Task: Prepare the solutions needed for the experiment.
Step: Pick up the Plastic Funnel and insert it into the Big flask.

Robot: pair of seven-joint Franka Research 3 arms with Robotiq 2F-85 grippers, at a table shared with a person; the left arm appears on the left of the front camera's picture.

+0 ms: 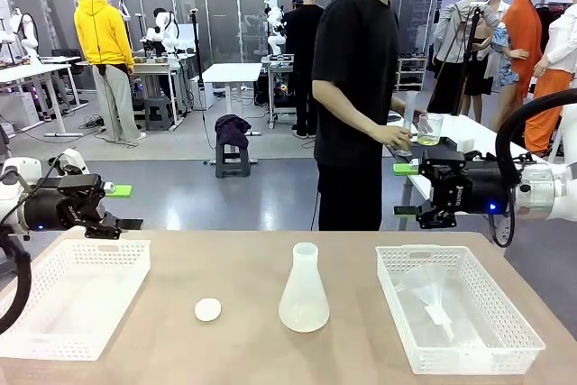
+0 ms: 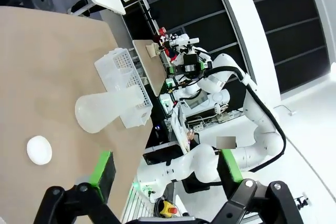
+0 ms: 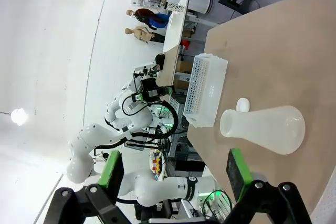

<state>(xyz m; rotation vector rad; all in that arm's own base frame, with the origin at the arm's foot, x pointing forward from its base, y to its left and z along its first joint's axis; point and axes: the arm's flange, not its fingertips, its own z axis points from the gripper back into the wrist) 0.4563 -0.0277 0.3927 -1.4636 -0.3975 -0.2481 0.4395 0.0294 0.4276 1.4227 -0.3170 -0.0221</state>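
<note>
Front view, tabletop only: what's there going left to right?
empty white mesh basket → small white round disc → empty translucent Erlenmeyer flask → second white mesh basket, with a clear item lying in it

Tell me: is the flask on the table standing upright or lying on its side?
Upright. The flask stands on its wide base on the table, its narrow neck pointing up.

A flask [image 1: 304,290] stands mid-table, a white disc [image 1: 207,309] to its left, between the left basket [image 1: 135,277] and the right basket [image 1: 478,358]. The left gripper [image 1: 126,207] and right gripper [image 1: 404,190] gape at the far edge. A cup of yellowish liquid is by the person beyond the table.
</note>
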